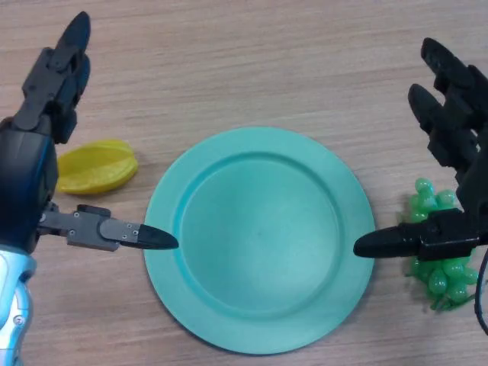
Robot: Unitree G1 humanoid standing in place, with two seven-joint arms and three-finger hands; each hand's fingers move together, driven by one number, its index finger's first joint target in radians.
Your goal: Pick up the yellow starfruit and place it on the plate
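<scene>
At the middle of the frame, a round green plate (pixel 259 240) lies flat on the wooden bench (pixel 244 69), with nothing on it. Left of the plate, at mid-height near the left edge of the frame, the yellow starfruit (pixel 99 165) lies on the bench, apart from the plate's rim and partly hidden behind the left hand (pixel 34 160).

That left hand comes in along the left edge of the frame. Its fingers (pixel 57 72) point straight up toward the upper left corner, and its thumb (pixel 122 232) reaches out to the right, its dark tip just over the plate's left rim. The hand is released and grasps nothing; the starfruit lies below the gap between fingers and thumb, and whether the palm touches the fruit cannot be told.

On the right edge of the frame is the right hand (pixel 457 229), in a mirrored pose. Its fingers (pixel 450 99) extend straight up toward the upper right corner, while the thumb (pixel 389 242) points left, its tip at the plate's right rim. It too is released and holds nothing.

Beneath and behind the right hand, at the lower right of the frame, a bunch of green grapes (pixel 442 271) rests on the bench just beside the plate, partly covered by the thumb.
</scene>
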